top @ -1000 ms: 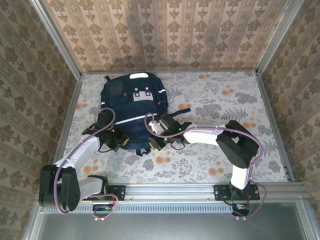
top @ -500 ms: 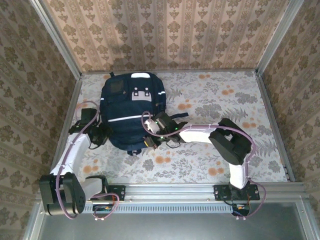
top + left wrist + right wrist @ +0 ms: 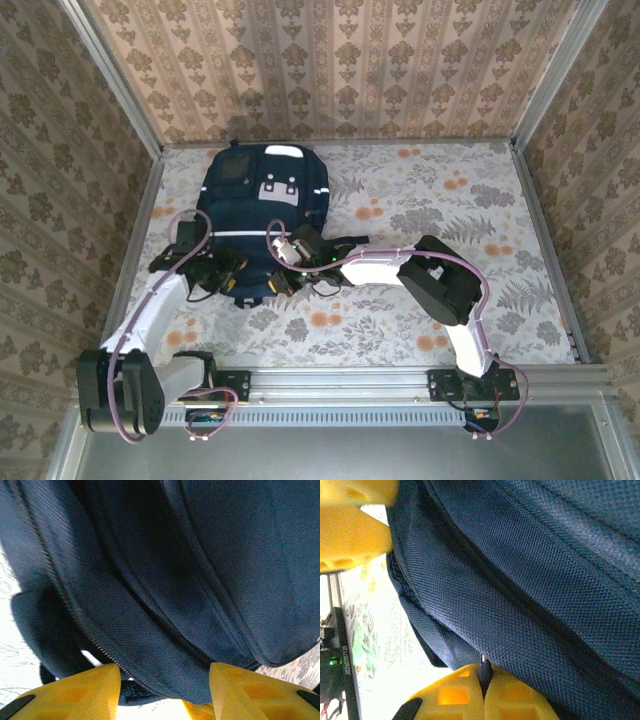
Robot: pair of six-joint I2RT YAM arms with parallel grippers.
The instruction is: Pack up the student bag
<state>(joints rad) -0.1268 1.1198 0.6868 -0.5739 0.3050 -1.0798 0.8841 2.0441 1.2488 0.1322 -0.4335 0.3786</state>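
Toward the far left of the worktop (image 3: 450, 300), the student bag (image 3: 262, 200) lay flat, its top close to the back wall (image 3: 340, 70) and its left side near the metal side rail (image 3: 135, 250). Open room spread on its right, where the flowered cloth ran bare to the opposite rail (image 3: 545, 240), with a narrower strip along the bag's near edge.

The bag was dark navy, crossed by a thin white stripe (image 3: 250, 236), with white buckle patches (image 3: 283, 187) on the front pocket. Up close, its cloth showed a coarse woven grain, rounded seams and a zip line along a padded fold.

Both arms reached in at the bag's near edge. The left claw (image 3: 164, 679) stood with its blocky yellow fingers (image 3: 75, 692) parted, a fold of the bag's edge lying between them. The right claw (image 3: 483, 680) was pressed closed, pinching what seemed a small dark zip tab (image 3: 482, 671), though the view was too tight to be sure.
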